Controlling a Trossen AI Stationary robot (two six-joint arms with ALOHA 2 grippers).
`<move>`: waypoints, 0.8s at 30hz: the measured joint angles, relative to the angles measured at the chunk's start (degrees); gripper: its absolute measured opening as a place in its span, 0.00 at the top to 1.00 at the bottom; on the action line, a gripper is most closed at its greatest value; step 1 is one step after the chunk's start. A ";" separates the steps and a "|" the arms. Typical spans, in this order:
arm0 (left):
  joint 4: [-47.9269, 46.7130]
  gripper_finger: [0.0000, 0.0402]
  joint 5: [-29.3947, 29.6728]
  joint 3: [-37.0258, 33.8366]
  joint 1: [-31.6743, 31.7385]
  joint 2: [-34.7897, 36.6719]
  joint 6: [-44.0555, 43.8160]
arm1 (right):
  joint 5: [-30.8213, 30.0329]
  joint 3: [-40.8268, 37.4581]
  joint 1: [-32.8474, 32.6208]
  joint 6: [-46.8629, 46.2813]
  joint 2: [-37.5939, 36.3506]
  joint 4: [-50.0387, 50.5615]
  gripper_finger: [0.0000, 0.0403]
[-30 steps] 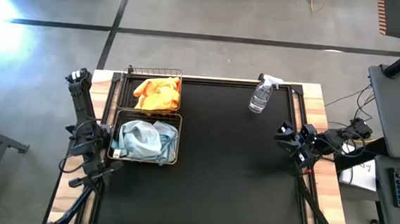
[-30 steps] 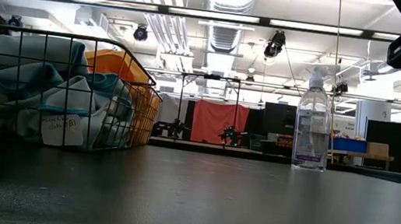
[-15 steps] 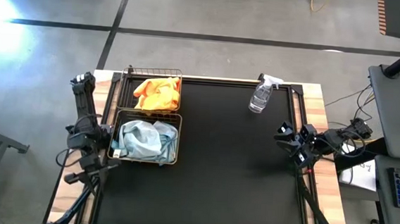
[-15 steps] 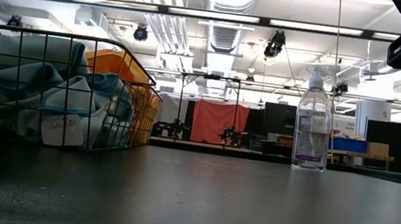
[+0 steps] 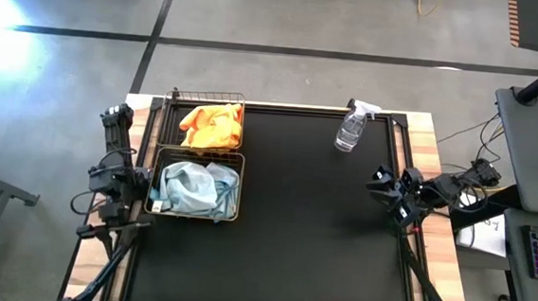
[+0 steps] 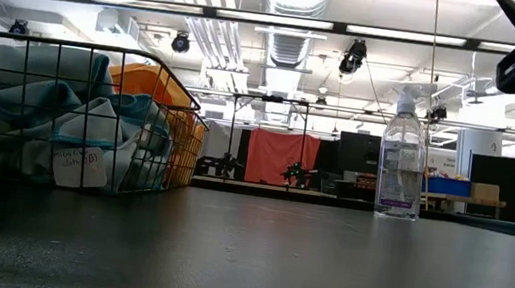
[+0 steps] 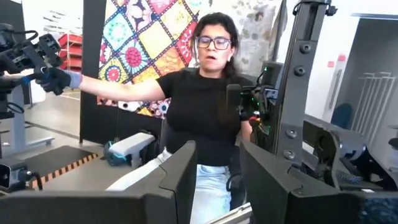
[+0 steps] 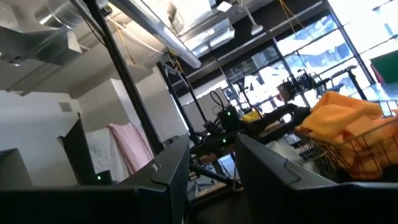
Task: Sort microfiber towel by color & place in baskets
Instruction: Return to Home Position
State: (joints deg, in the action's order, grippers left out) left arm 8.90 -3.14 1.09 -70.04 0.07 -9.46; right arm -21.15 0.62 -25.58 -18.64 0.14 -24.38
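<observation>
Drawn back, the left gripper (image 5: pixel 117 113) sat by the worktop's (image 5: pixel 311 229) left edge, fingers (image 7: pixel 177 180) apart, empty. The far basket (image 5: pixel 202 96) held orange towels (image 5: pixel 212 125), the near basket (image 5: pixel 239 201) blue-grey towels (image 5: pixel 195 185). The right gripper (image 5: pixel 379 180) hung open at right.

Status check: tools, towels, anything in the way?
Left tool open, empty, at left table edge. Right tool open, empty, at right edge. Orange towels in far basket, blue towels in near basket; none loose. Spray bottle stands apart, not in the way.
</observation>
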 joint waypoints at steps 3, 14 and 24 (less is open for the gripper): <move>-1.24 0.73 -0.55 1.14 0.00 -0.16 0.06 | -0.55 0.00 0.00 -2.13 0.00 1.69 0.69; -14.37 0.73 -0.61 10.77 0.02 -0.03 8.71 | -9.28 0.00 0.06 -2.33 0.00 4.59 0.69; -20.43 0.73 7.89 13.10 0.02 -0.06 10.65 | -14.05 0.00 0.11 1.02 -0.07 4.53 0.69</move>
State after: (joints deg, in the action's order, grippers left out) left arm -11.53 4.76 14.20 -70.02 0.01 1.19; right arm -35.20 0.62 -25.47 -17.62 0.08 -19.86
